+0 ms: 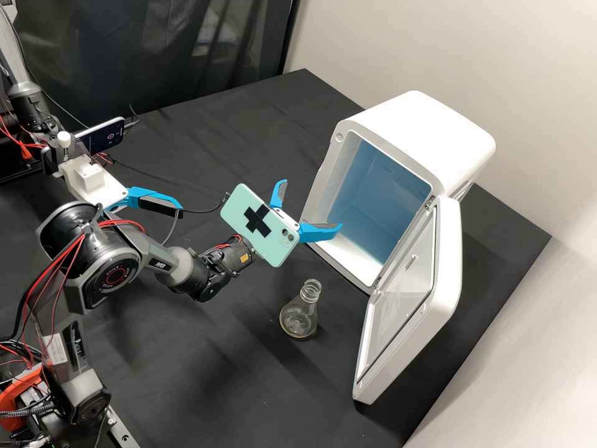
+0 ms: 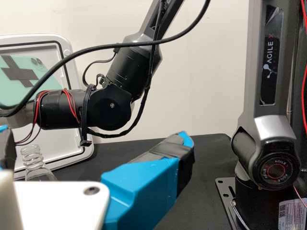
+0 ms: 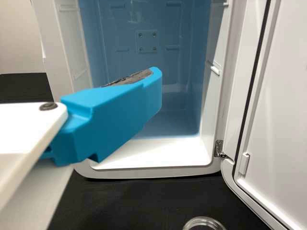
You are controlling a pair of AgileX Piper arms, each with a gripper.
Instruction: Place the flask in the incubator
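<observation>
A clear glass flask (image 1: 301,311) stands upright on the black bench, just in front of the incubator's open door (image 1: 410,292). Its mouth (image 3: 204,223) shows below my right gripper, and its neck (image 2: 33,160) in the left wrist view. The white incubator (image 1: 423,134) faces the arms, its blue inside (image 3: 158,57) bare. My right gripper (image 1: 303,210) hangs open at the incubator's mouth, above and behind the flask, holding nothing; one blue finger (image 3: 115,112) points into the chamber. My left gripper (image 1: 149,199) is open at the back left, far from the flask.
A mint-green phone (image 1: 261,224) is mounted on the right arm's wrist. Another phone (image 1: 102,134) stands at the back left by a cable. The door swings out towards the bench's right edge (image 1: 497,292). A white wall stands behind the incubator.
</observation>
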